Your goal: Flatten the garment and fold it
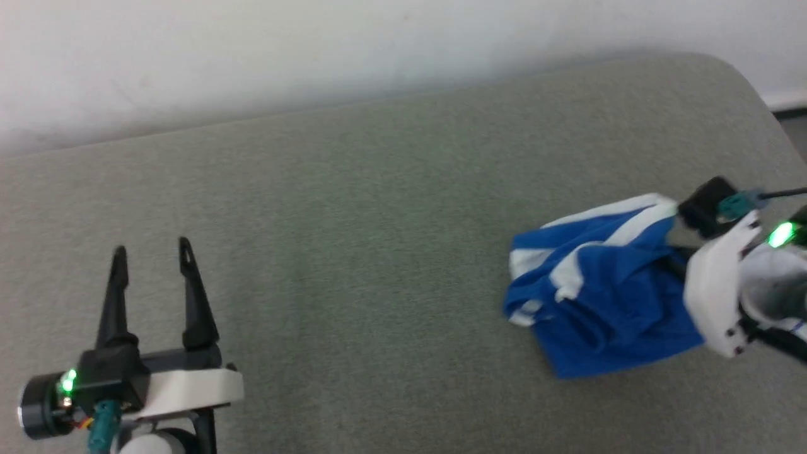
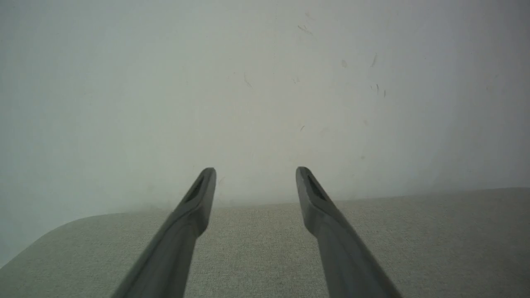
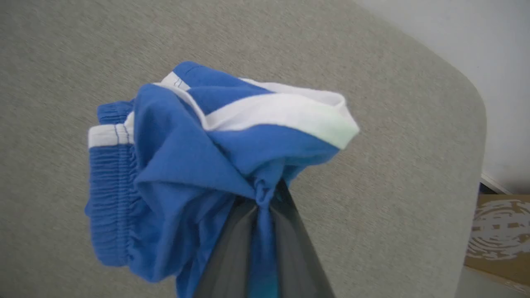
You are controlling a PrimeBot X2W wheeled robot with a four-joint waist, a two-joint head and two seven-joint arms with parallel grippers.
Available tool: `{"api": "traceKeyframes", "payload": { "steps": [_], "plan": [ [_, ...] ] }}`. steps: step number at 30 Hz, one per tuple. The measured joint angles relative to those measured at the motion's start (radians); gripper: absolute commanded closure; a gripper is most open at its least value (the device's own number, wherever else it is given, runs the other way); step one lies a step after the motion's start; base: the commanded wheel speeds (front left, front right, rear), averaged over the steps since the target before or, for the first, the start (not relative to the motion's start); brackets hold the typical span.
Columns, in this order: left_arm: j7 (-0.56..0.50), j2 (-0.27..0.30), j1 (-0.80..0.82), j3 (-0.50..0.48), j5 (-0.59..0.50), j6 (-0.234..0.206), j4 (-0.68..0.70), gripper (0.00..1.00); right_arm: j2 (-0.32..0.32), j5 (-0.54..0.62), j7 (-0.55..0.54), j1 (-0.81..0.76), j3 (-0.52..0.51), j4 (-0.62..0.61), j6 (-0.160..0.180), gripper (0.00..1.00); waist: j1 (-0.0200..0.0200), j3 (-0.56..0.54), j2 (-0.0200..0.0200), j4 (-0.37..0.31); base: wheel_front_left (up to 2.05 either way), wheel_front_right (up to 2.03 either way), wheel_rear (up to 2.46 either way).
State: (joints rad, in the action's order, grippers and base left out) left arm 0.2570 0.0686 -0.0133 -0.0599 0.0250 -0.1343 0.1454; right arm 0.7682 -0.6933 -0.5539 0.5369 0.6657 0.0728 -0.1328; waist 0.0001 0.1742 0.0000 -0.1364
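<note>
The right gripper's [image 3: 265,196] fingers, hidden in the head view, are seen in its wrist view clamped on a bunched fold of the garment [image 3: 186,165], crumpled at the grey surface's [image 1: 378,221] right. The left gripper [image 1: 151,247] is spread wide, empty.

Garment [image 3: 174,165]: soft matt cloth, gathered waistband. Table [image 1: 353,189]: grey woven fabric, rough. Left pincer [image 1: 152,246]: matt dark plastic.

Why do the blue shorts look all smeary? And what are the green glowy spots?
Head view: the shorts are motion-blurred; two green lights glow brightly. Right wrist view: the table looks evenly textured around the right gripper. Left wrist view: soft, even light, no glare.
</note>
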Motion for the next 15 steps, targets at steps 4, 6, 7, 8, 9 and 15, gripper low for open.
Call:
{"api": "traceKeyframes", "payload": {
  "steps": [4,6,7,8,9,15],
  "plan": [
    [0.0,0.03,0.036,-0.015,-0.011,0.0,0.038,0.0,0.065,0.049,0.037,0.07,-0.02,0.081,0.0,1.0,0.0001,0.058,0.0,-0.052,0.0,0.0,0.0],
    [0.0,0.045,0.06,-0.015,-0.023,0.001,0.052,0.0,0.078,0.083,0.059,0.106,-0.032,0.136,0.0,1.0,0.0001,0.093,0.0,-0.072,0.0,0.0,0.0],
    [0.0,0.051,0.07,-0.014,-0.028,0.001,0.06,0.0,0.081,0.1,0.069,0.124,-0.04,0.168,0.0,1.0,0.0001,0.111,0.0,-0.08,0.0,0.0,0.0],
    [0.0,0.058,0.079,-0.014,-0.03,0.002,0.066,0.0,0.084,0.123,0.083,0.143,-0.047,0.198,0.0,1.0,0.0001,0.13,0.0,-0.087,0.0,0.0,0.0],
    [0.0,0.065,0.089,-0.012,-0.034,0.002,0.071,0.0,0.086,0.152,0.097,0.164,-0.051,0.233,0.0,1.0,0.0002,0.151,0.0,-0.094,0.0,0.0,0.0],
    [0.0,0.096,0.126,-0.002,-0.046,0.01,0.1,0.0,0.067,0.273,0.174,0.298,-0.084,0.457,0.0,1.0,0.0003,0.267,0.0,-0.119,0.0,0.0,0.0]
  ]
}}
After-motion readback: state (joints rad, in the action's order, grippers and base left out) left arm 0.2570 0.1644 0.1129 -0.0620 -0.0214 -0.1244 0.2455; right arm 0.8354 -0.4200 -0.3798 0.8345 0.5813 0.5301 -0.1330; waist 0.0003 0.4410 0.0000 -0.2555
